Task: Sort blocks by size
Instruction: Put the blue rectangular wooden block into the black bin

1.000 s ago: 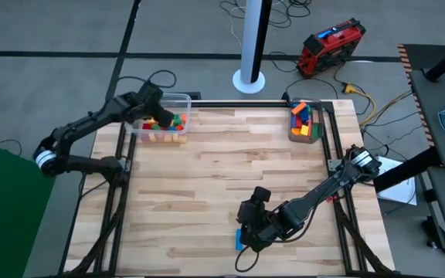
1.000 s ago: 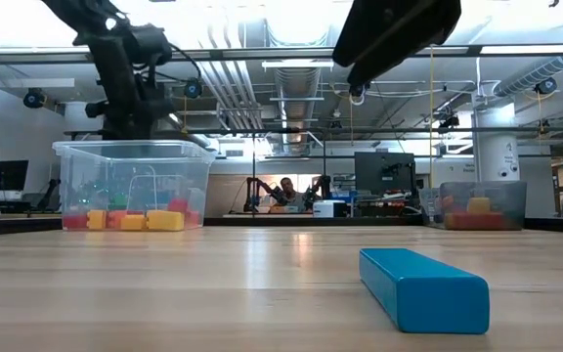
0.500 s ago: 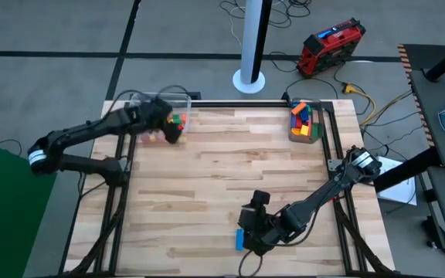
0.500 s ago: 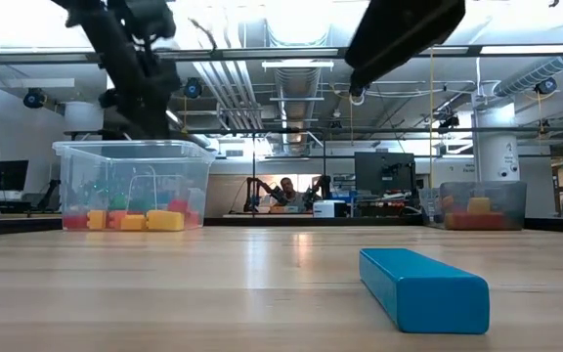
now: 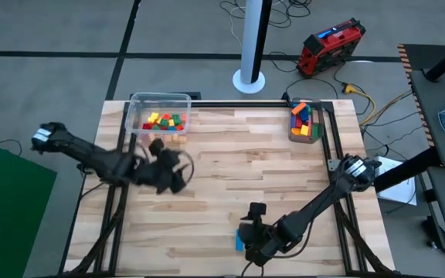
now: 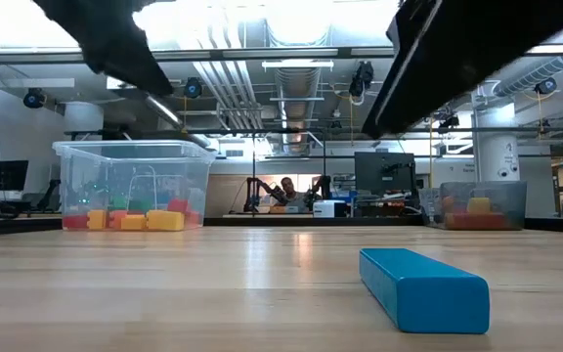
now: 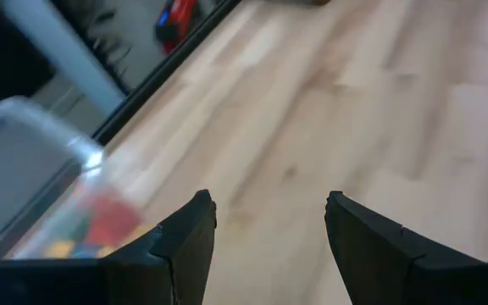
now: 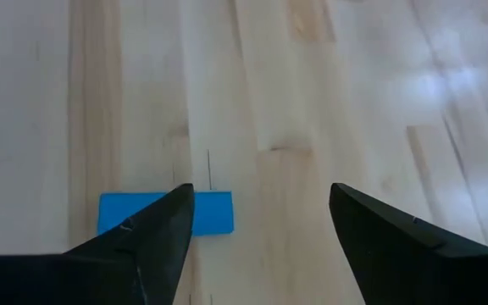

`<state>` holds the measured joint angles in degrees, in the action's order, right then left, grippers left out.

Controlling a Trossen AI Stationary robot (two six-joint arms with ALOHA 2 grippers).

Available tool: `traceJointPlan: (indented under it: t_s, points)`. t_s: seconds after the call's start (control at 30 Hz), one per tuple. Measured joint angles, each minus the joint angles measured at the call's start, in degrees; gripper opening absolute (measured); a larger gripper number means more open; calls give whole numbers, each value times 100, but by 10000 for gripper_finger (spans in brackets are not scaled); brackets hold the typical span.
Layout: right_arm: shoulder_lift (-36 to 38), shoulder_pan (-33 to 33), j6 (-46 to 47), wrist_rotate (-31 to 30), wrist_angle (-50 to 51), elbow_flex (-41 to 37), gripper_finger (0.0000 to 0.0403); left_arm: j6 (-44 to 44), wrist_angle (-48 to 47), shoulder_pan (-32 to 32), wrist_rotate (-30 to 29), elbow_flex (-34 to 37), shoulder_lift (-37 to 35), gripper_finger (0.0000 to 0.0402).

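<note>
A blue bar block [image 6: 423, 288] lies flat on the wood table near its front edge, also seen as the blue bar block [image 8: 212, 212] in the right wrist view. My right gripper [image 8: 261, 202] hovers open above it [image 5: 251, 241]. The bar lies partly under one finger, with one end in the gap. Small blocks [image 5: 166, 121] rest on the floor of a clear tub [image 5: 137, 116] at the far left. Longer blocks [image 5: 303, 117] fill a second tub at the far right. My left gripper [image 7: 269, 203] is open and empty over bare table [image 5: 173, 177], nearer than the clear tub.
The clear tub [image 6: 130, 186] and the far-right tub [image 6: 482, 205] stand on the table's far edge. Bare wood table [image 5: 253, 162] stretches between the two arms. Cables and a red device [image 5: 329, 45] lie on the floor beyond the table.
My left gripper has risen out of the clear tub and swung toward the table's near edge and a little right, ending over bare wood. My right gripper has shifted slightly toward the near edge over the blue bar, which has not moved.
</note>
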<state>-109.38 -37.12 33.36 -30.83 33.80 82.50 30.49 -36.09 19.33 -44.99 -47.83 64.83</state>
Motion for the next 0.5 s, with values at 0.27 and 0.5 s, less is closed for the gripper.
traceJointPlan:
  t_s: [0.27, 0.5]
  points:
    - [-175, 0, -85, 497, -158, 60, 317, 467, 691, 1762, -1160, -2, 620, 199]
    - [-175, 0, 29, 1593, -86, 155, 334, 673, 954, 2374, -1309, -284, 1158, 199]
